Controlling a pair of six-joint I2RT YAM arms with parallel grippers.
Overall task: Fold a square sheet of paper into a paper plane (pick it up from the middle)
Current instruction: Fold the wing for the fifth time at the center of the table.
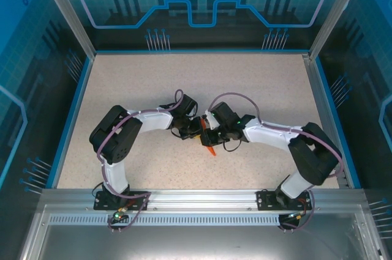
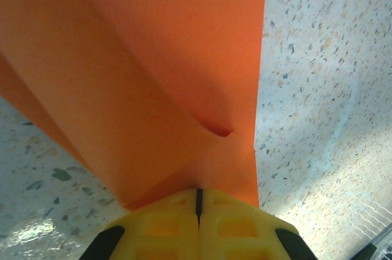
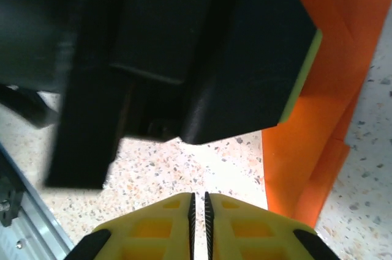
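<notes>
The square sheet of paper (image 2: 171,58) is bright orange and folded into overlapping creased flaps, hanging just above the speckled table. My left gripper (image 2: 199,194) is shut on its near edge, the paper pinched between the yellow fingers. From above, the orange paper (image 1: 211,149) pokes out between the two wrists at mid-table, with the left gripper (image 1: 193,130) on its left. My right gripper (image 3: 198,196) hovers over bare table beside the paper (image 3: 324,89). Its jaws stand a thin slit apart with nothing between them. The left arm's black wrist body (image 3: 184,46) looms close in front of it.
The speckled table (image 1: 122,89) is bordered by a blue rim and dark, blue-patterned enclosure walls. A metal rail (image 1: 196,202) runs along the near edge at the arm bases. Both wrists crowd together at the centre.
</notes>
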